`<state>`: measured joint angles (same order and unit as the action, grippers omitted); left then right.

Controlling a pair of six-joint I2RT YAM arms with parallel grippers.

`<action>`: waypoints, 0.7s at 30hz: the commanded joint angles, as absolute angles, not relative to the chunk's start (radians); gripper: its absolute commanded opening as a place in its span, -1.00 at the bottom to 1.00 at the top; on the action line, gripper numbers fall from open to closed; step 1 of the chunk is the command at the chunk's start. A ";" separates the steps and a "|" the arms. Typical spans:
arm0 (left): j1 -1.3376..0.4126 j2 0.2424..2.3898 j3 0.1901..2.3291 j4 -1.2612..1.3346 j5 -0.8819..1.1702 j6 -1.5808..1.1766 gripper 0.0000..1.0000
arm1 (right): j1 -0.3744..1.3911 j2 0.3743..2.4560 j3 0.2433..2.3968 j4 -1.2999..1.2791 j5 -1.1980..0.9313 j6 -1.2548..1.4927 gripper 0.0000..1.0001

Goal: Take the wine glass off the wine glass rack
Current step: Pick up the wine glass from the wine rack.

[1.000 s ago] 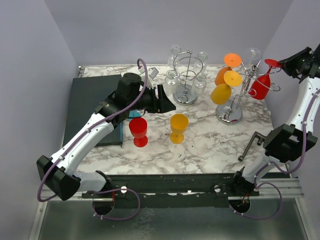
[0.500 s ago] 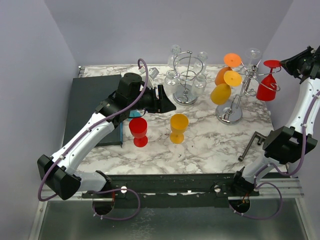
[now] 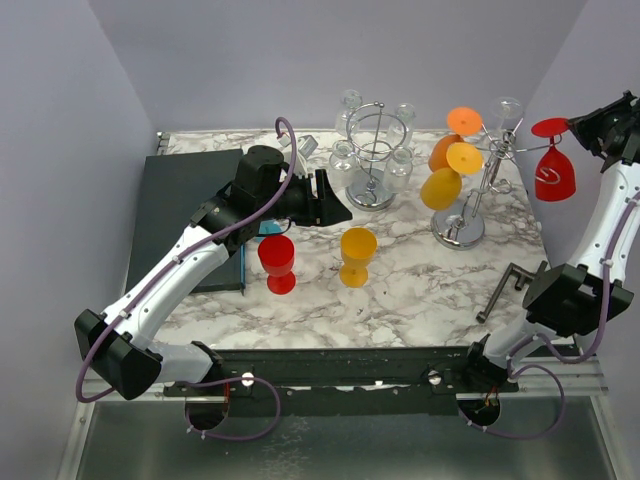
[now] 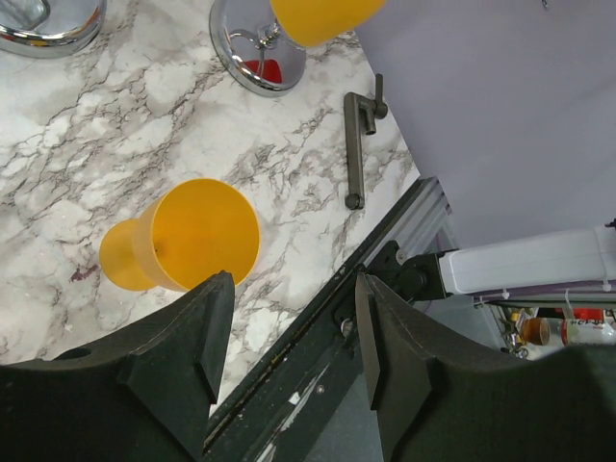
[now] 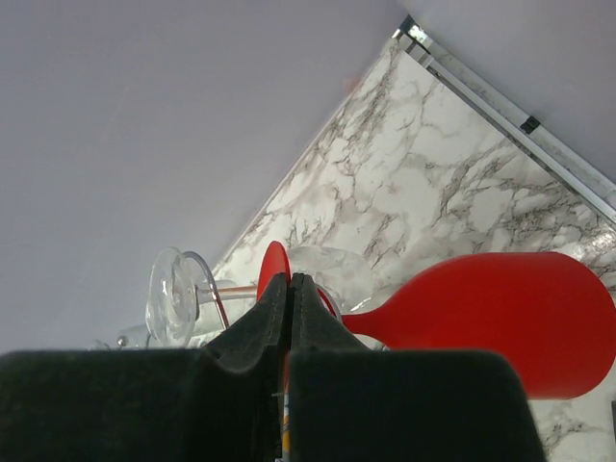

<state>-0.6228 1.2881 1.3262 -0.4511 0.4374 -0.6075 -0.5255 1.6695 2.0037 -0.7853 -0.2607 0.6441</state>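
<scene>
- The right gripper (image 3: 580, 124) is pinched shut on the flat foot of the red wine glass (image 3: 554, 175). In the right wrist view its fingers (image 5: 252, 332) are pressed together on that red disc.
- The glass hangs bowl-down, its stem still in the hook at the end of the wine glass rack's right arm, over the table's far right edge.
- Orange glasses (image 3: 442, 186) and a clear glass (image 3: 507, 108) hang on the rack.
- The left gripper (image 4: 292, 289) hovers with its jaws spread above an upright orange cup (image 4: 188, 236) on the marble table (image 3: 420, 290).
</scene>
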 commanded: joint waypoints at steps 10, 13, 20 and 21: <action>-0.617 1.290 1.321 -0.439 0.433 -0.597 0.18 | -0.533 1.563 1.902 -0.732 -0.252 0.719 -0.99; -0.617 1.290 1.320 -0.439 0.433 -0.597 0.18 | -0.532 1.557 1.880 -0.719 -0.275 0.727 -0.99; -0.615 1.292 1.319 -0.435 0.435 -0.598 0.18 | -0.533 1.556 1.809 -0.663 -0.382 0.777 -0.99; -0.615 1.291 1.318 -0.435 0.437 -0.598 0.18 | -0.533 1.557 1.800 -0.656 -0.384 0.783 -0.99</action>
<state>-0.6212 1.2881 1.3258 -0.4511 0.4374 -0.6079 -0.5259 1.5761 1.8301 -0.7185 -0.3134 0.7452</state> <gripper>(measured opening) 0.591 0.012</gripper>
